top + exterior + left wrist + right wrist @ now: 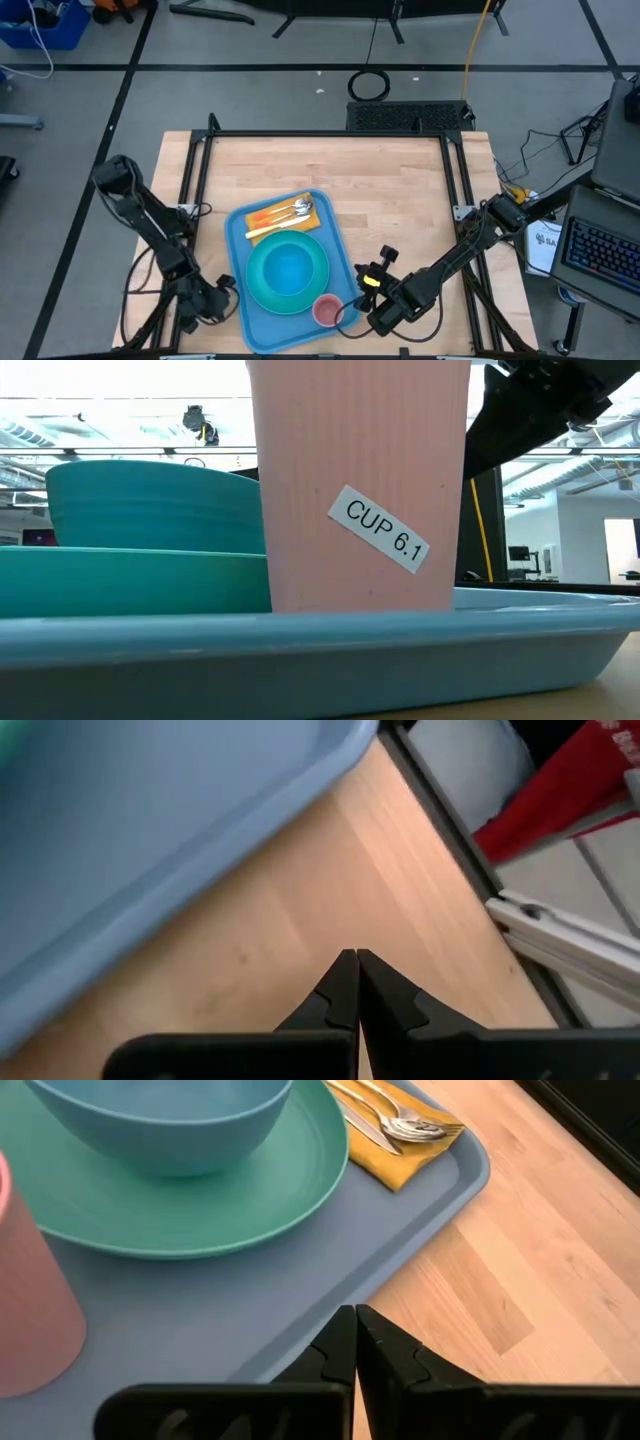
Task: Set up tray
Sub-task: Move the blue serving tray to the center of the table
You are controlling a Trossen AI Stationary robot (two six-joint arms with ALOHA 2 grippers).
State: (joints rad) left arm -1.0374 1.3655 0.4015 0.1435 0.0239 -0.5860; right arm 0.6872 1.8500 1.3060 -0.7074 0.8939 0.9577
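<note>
The light-blue tray (335, 250) lies on the wooden table. On it a turquoise plate (258, 285) carries a blue bowl (290, 265). A yellow napkin (272, 215) with cutlery (292, 211) lies at its far end. A pink cup (327, 310) labelled "CUP 6.1" (385, 528) stands upright at its near right corner. My left gripper (355, 960) is shut over bare wood just left of the tray's near left corner (300, 790). My right gripper (355, 1315) is shut above the tray's right rim (440, 1200), near the cup (30, 1310).
Black frame rails (455, 170) run along the table's left, far and right sides. A laptop (605, 255) and cables sit off the right edge. Bare wood (400, 200) lies right of and beyond the tray.
</note>
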